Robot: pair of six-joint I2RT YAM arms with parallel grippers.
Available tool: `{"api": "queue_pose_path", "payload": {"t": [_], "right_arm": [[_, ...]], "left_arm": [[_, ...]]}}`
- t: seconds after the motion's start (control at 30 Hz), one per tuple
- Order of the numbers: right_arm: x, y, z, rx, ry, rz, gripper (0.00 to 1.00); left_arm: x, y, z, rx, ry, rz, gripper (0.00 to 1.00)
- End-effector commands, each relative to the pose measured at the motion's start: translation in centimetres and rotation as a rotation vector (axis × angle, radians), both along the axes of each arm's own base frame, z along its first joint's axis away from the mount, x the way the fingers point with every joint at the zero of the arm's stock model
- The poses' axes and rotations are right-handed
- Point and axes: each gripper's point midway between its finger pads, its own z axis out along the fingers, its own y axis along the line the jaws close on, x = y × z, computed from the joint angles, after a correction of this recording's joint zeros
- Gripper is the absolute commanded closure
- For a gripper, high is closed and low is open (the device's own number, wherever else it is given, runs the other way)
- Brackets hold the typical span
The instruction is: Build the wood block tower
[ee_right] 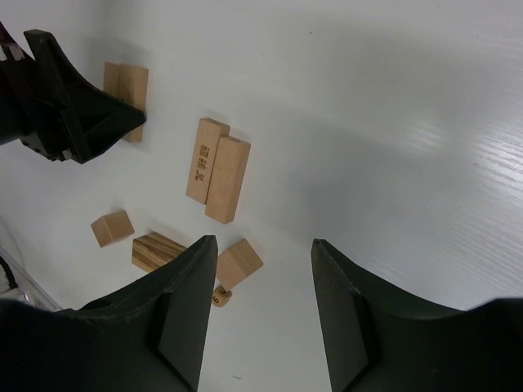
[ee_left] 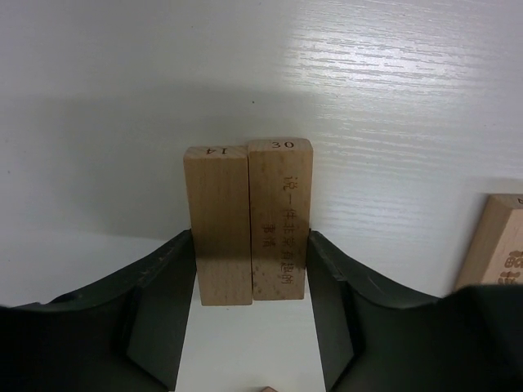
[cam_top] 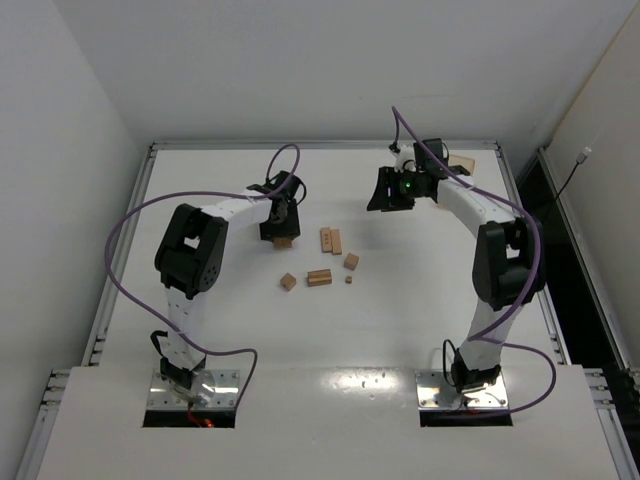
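**Left gripper** (ee_left: 249, 273): pressed onto two bars (ee_left: 280, 220) that are held side by side, with one dark finger against each outer face. The end faces are marked 14 and 30. In the top view this held pair is found under the gripper, left of centre on the white table (cam_top: 420, 320). Whether it touches the surface cannot be told.

**Right gripper** (ee_right: 261, 245): fingers spread, with nothing held between them. It is raised over the far right part of the table, well apart from the blocks.

**Loose wood blocks**: five lots are laid flat near the middle of the table, none set on another.
- pair of bars (cam_top: 329, 240): touching along their long sides, just right of the left gripper.
- cube (cam_top: 351, 261): near the pair, on its near right side.
- striped bar (cam_top: 319, 277): marked with darker grain and placed on the near side of the pair.
- second cube (cam_top: 288, 282): just left of the striped bar, apart from it.
- tiny bit (cam_top: 348, 279): right of the striped bar, on the near side of the cube.
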Motion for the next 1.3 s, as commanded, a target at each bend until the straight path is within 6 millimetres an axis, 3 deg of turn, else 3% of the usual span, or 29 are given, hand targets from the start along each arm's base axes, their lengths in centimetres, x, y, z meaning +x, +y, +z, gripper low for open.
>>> {"api": "queue_pose_path", "payload": {"t": [0.0,0.1,0.2,0.23,0.27,0.47,0.57,0.73,0.93,1.0,1.27], "right_arm": [[0.8,0.3,0.9,0.018,-0.034,0.023,0.53],[0.8,0.3,0.9,0.018,-0.034,0.023,0.53],[0.6,0.3,0.6,0.017,-0.025,0.023,0.53],[0.6,0.3,0.6,0.017,-0.025,0.023,0.53],[0.6,0.3,1.0,0.018,-0.034,0.023,0.53],[-0.6,0.5,0.8,0.017,-0.023,0.032,0.53],[-1.0,0.3,1.0,0.010,-0.026,0.026,0.53],[-1.2,0.2,1.7,0.010,-0.040,0.014,0.53],[-1.5,-0.1,2.1,0.000,-0.040,-0.003,0.53],[-1.7,-0.3,1.7,-0.004,-0.026,-0.017,0.53],[-1.4,-0.6,1.9,-0.020,-0.033,-0.043,0.53]], "left_arm": [[0.6,-0.9,0.3,-0.025,-0.011,-0.002,0.51],[0.4,-0.7,0.0,-0.021,-0.003,-0.002,0.65],[0.2,-0.6,0.1,-0.021,-0.003,-0.002,0.86],[0.5,-0.8,0.8,-0.031,-0.025,-0.002,0.97],[0.2,-0.6,0.8,-0.029,-0.021,-0.002,1.00],[-0.1,-2.1,4.3,-0.066,-0.088,-0.044,1.00],[-0.1,-3.4,7.6,-0.101,-0.155,-0.069,1.00],[-1.8,-5.7,9.6,-0.119,-0.186,-0.121,1.00],[-3.7,-7.1,9.1,-0.154,-0.140,-0.141,1.00],[-4.1,-7.6,8.0,-0.151,-0.106,-0.146,1.00],[-2.8,-9.2,7.8,-0.147,-0.110,-0.132,1.00]]}}
